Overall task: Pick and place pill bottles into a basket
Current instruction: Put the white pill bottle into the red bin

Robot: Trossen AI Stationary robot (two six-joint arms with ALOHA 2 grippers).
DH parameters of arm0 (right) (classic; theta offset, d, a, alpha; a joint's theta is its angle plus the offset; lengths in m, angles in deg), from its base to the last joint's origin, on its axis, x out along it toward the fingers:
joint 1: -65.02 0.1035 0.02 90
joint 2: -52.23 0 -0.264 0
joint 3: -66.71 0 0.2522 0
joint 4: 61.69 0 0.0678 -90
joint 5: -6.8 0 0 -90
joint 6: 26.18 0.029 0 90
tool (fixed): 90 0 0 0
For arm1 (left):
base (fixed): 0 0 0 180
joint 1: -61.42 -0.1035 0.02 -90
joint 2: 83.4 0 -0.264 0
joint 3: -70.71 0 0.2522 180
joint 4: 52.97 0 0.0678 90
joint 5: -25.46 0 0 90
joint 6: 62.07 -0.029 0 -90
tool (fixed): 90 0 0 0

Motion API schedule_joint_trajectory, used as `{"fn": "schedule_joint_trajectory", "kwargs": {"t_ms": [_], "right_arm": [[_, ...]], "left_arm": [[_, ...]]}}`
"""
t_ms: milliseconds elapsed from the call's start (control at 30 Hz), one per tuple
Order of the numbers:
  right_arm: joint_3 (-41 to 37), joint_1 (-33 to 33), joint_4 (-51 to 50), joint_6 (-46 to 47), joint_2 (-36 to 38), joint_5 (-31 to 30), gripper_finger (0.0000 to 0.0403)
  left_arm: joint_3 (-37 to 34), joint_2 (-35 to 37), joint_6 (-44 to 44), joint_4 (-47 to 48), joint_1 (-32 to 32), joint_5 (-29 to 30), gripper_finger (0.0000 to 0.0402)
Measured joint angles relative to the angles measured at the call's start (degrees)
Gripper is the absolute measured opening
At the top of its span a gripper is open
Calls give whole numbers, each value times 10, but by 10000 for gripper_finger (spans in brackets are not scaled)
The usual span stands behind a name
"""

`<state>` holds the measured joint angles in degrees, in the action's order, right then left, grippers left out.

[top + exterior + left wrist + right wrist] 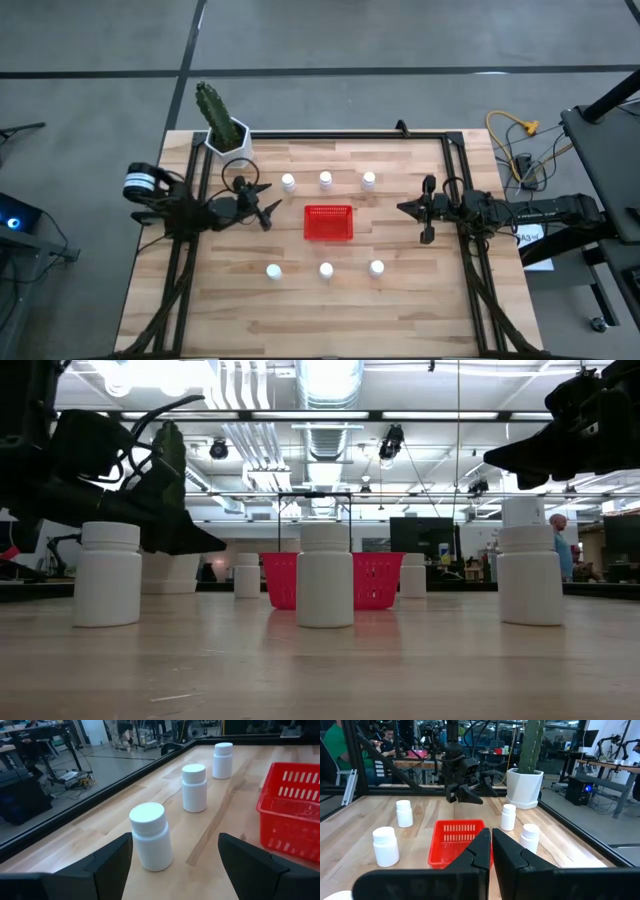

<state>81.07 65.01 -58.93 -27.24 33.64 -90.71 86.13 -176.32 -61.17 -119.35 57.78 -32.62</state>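
The red basket stands mid-table. Three white pill bottles stand upright on their bases in a far row and three in a near row. My left gripper is open, left of the basket. In the left wrist view its fingers stand apart just short of the nearest far-row bottle, not touching it. My right gripper is shut and empty, right of the basket; the right wrist view shows it pointing at the basket.
A white hexagonal pot with a cactus stands at the far left corner. Black frame rails run along the table's left, right and far sides. The near row of bottles stands between the basket and the near edge. People are in the room beyond.
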Motion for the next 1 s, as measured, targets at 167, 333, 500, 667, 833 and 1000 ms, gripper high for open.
{"fn": "schedule_joint_trajectory", "kwargs": {"t_ms": [167, 333, 500, 667, 833, 1000], "right_arm": [[0, 0, 0, 0, 0, 0, 8], [0, 0, 0, 0, 0, 0, 9], [0, 0, 0, 0, 0, 0, 9], [0, 0, 0, 0, 0, 0, 9], [0, 0, 0, 0, 0, 0, 9], [0, 0, 0, 0, 0, 0, 9]], "left_arm": [[1, -39, 2, -35, -1, 0, 275], [8, -72, 1, -59, -2, 17, 275], [17, -98, 3, -67, -9, 28, 275], [24, -110, 18, -69, -22, 28, 275], [26, -113, 18, -79, -36, 29, 275], [26, -113, 19, -78, -41, 26, 275]]}}
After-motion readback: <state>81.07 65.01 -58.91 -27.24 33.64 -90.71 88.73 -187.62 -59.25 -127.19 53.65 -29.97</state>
